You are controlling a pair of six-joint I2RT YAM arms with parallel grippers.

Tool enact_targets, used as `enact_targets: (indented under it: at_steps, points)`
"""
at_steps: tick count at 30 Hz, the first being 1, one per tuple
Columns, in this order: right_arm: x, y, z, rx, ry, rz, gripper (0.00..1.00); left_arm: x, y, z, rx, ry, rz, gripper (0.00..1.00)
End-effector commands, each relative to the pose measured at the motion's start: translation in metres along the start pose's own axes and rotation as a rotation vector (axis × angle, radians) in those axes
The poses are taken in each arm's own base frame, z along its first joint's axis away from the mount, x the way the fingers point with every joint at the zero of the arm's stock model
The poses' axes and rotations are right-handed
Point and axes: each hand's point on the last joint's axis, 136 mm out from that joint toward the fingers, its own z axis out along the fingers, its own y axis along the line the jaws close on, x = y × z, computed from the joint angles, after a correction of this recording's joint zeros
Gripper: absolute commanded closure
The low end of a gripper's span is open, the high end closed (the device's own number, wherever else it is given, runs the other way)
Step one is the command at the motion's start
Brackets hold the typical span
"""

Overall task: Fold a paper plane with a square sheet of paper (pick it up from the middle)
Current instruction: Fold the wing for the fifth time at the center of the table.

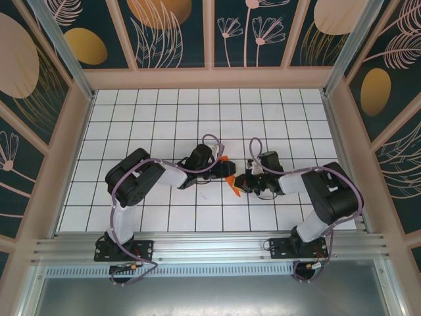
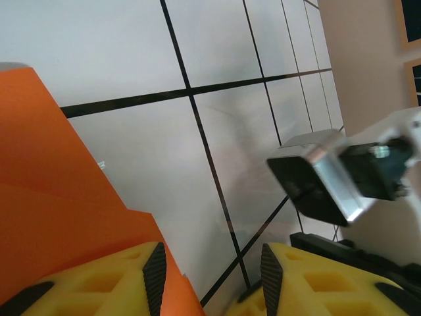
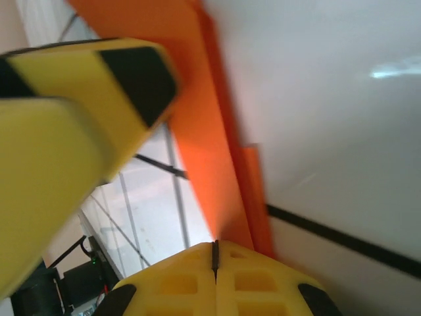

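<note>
One edge of the paper point(image 3: 210, 131) is pinched in the right tool point(image 3: 215, 253).

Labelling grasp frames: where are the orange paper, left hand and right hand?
orange paper point(image 3: 207, 145): right wrist view, on its folded strip.
right hand point(image 3: 215, 253): right wrist view, seam between shut fingertips.
left hand point(image 2: 212, 263): left wrist view, gap between its fingertips.

right gripper point(image 3: 215, 253): fingers pressed together, pinching folded orange paper point(image 3: 220, 145)
left gripper point(image 2: 212, 263): fingers apart, tips just beside the right gripper's
</note>
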Motion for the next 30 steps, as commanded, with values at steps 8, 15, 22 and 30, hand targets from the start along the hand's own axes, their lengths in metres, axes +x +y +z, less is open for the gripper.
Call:
enact_targets:
  at_steps: [8, 15, 22, 30]
  points:
    - [0.031, -0.065, 0.007, 0.178, 0.06, 0.1, 1.0, 0.024, 0.061, -0.01, -0.186, 0.066, -0.059, 0.54]
    - [0.036, -0.071, 0.007, 0.196, 0.077, 0.098, 1.0, 0.001, 0.06, -0.015, -0.113, 0.031, -0.017, 0.53]
    - [0.039, -0.077, 0.007, 0.221, 0.094, 0.092, 1.0, -0.017, 0.052, -0.015, -0.043, 0.015, 0.011, 0.52]
    - [0.001, -0.017, -0.012, 0.122, -0.044, -0.04, 1.0, -0.006, 0.058, -0.016, -0.044, 0.047, -0.021, 0.52]
